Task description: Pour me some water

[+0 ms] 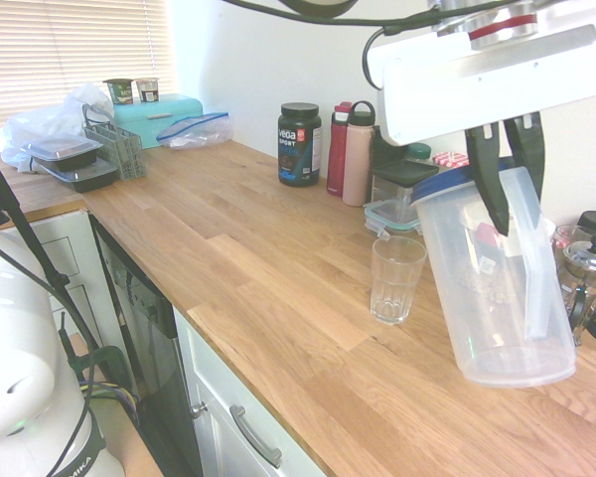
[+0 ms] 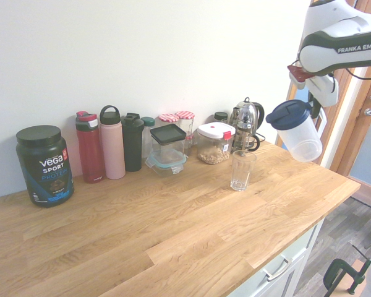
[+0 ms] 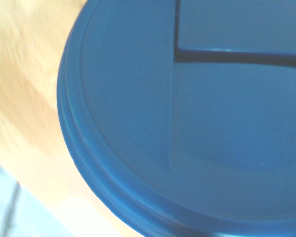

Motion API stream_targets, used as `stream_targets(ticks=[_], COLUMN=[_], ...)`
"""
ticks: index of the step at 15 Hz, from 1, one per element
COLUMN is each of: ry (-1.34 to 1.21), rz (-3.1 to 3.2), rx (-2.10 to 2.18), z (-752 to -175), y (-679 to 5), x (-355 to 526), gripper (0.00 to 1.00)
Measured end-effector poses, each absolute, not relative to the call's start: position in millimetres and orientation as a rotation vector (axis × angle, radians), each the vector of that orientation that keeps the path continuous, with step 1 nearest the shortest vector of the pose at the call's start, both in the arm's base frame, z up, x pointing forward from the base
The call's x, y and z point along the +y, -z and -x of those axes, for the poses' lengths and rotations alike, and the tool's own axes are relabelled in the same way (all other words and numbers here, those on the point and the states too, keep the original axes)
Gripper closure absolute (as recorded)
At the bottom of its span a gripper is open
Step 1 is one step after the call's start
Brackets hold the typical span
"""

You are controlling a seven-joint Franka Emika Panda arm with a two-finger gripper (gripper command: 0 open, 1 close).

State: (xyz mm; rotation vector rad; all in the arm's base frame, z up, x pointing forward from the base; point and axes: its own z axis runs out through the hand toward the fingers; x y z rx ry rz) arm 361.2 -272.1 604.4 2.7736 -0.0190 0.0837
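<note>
The wrist view is filled by a blurry blue lid point(image 3: 187, 123), so little else shows there. The gripper point(image 1: 507, 164) is closed on the pitcher's handle, and its 2 dark fingers point(image 1: 489, 184) hide part of it. The clear pitcher point(image 1: 497, 288) hangs tilted in the air, its lid end leaning toward the glass point(image 1: 395, 279). The glass stands upright on the wooden counter point(image 1: 278, 268), just beside the pitcher. Whether the pitcher holds water is hard to tell.
</note>
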Motion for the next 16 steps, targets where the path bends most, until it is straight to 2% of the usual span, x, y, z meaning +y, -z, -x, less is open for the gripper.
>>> stream_targets(ticks=[8,12,16], ry=[-0.292,-0.437,-0.443], rz=[-3.098,-3.101,-3.000], rx=[-0.536,-0.840,-1.006], z=[-368,-372,-317], y=[-556,-549,-572], x=[-312,-304,-273], gripper=[1.00,1.00,1.00])
